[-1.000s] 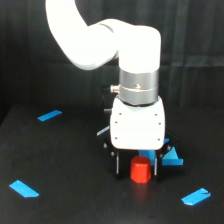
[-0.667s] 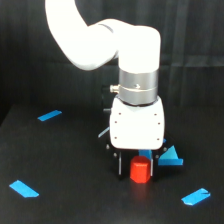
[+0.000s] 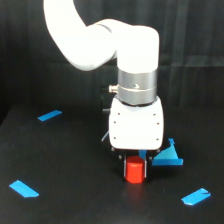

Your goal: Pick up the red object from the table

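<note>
The red object [image 3: 133,170] is a small red-orange block standing on the black table [image 3: 65,200], right of centre in the exterior view. My gripper [image 3: 134,169] hangs straight down from the white arm, its dark fingers [image 3: 145,167] on either side of the block. The jaws look closed against the block's sides. The block's base seems to rest on the table or just above it; I cannot tell which.
Blue tape strips lie on the table: one at the back left [image 3: 49,115], one at the front left [image 3: 24,188], one at the front right [image 3: 195,196]. A raised blue piece [image 3: 169,156] sits just right of the gripper. A black curtain [image 3: 30,55] hangs behind.
The gripper has stayed over the red block; the fingers look closer in on it than a second ago. The block has shifted slightly to the left in the exterior view.
</note>
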You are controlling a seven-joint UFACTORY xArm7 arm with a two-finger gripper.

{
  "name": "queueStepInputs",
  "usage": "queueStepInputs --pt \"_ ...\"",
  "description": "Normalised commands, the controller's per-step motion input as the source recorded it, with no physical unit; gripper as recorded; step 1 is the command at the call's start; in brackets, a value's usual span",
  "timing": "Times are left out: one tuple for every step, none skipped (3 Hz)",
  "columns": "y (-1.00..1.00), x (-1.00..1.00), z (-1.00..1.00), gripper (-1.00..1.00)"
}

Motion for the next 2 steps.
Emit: queueStepInputs --pt "-0.07 0.05 -0.06 -1.00" --pt "0.21 -0.54 0.86 -1.00"
